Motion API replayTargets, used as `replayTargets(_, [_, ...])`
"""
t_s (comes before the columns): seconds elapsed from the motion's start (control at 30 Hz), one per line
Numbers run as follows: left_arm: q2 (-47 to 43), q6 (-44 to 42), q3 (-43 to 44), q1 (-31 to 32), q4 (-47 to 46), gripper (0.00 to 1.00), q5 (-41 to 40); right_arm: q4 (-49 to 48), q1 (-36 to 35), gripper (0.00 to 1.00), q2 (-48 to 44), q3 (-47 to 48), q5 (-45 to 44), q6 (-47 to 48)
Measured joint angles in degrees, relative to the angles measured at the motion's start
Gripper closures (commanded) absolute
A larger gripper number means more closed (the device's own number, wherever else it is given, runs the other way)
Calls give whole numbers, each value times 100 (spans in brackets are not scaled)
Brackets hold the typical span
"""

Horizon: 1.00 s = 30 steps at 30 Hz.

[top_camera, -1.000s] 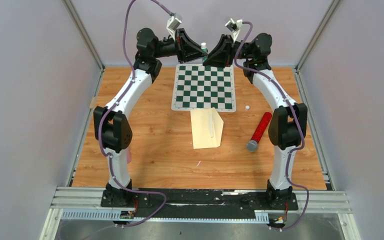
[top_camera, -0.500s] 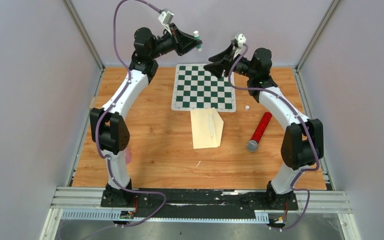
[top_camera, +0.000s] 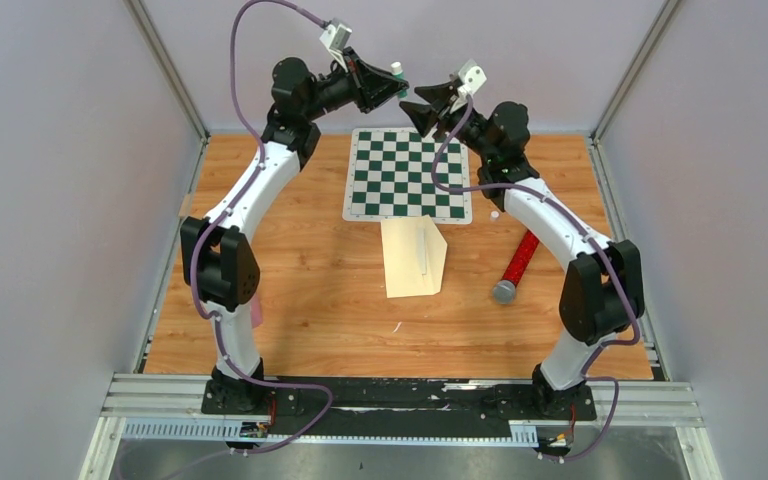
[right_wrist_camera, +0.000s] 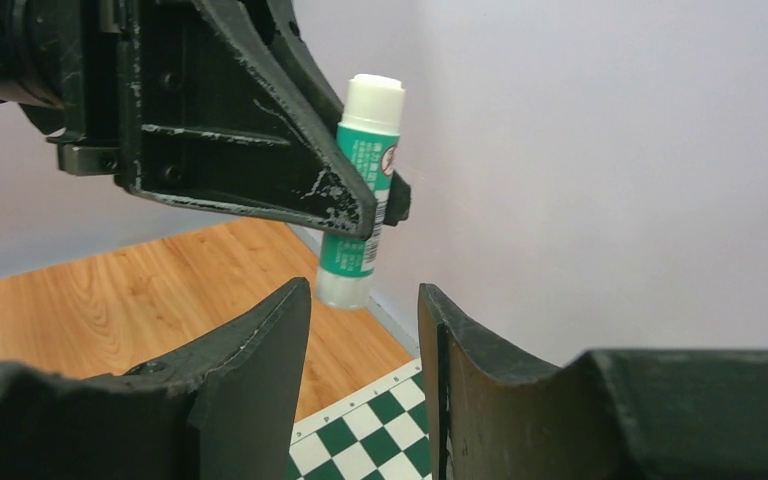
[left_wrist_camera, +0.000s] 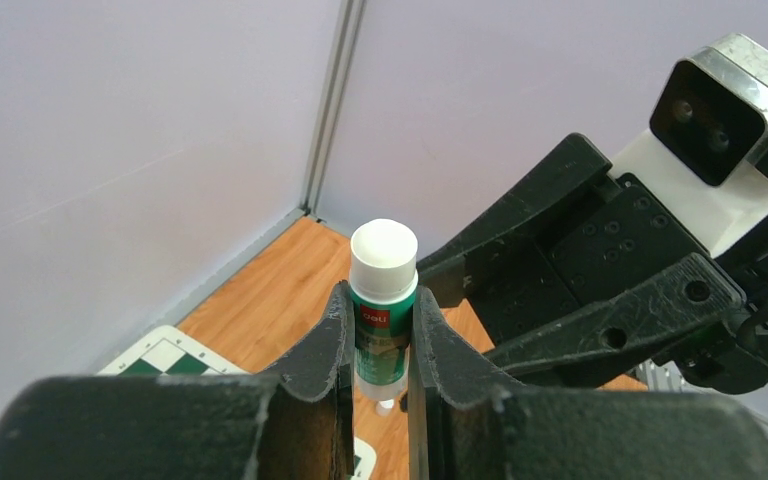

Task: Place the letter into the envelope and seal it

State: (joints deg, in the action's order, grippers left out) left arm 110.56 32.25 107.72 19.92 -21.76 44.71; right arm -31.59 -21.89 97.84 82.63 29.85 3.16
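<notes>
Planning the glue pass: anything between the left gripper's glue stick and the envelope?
The chessboard. The left gripper clamps the glue stick high over the far edge of the chessboard; the open right gripper faces it up there. The envelope lies in the open on the board's near side.

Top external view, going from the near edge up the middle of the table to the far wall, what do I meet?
The envelope → chessboard → green and white glue stick, held up in the left tool.
</notes>
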Motion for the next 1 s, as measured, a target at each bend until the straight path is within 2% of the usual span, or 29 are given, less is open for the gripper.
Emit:
replayTargets(0.27, [-31, 0, -55, 15, -44, 100, 33, -33, -61, 58, 155, 127, -122, 22])
replayTargets(0.4, [-31, 0, -55, 26, -87, 100, 87, -33, -96, 63, 160, 146, -107, 37])
replayTargets(0.57, [-31, -15, -55, 28, -170, 100, 101, -9, -118, 87, 208, 232, -79, 22])
replayTargets(0.6, [-33, -20, -55, 17, -179, 100, 98, 22, -118, 99, 234, 286, -90, 4])
replayTargets(0.77, [-35, -50, -55, -15, -229, 100, 33, 273, -116, 100, 339, 546, -26, -33])
replayTargets(0.83, [-35, -39, -55, -22, -249, 100, 96, 407, -35, 100, 352, 640, 214, -116])
replayTargets(0.9, [-35, -33, -55, -24, -310, 100, 227, 555, 162, 100, 444, 870, 846, -448])
replayTargets(1.0, [-35, 13, -39, -52, -452, 100, 369, 505, 516, 100, 898, 1547, 2144, -1565])
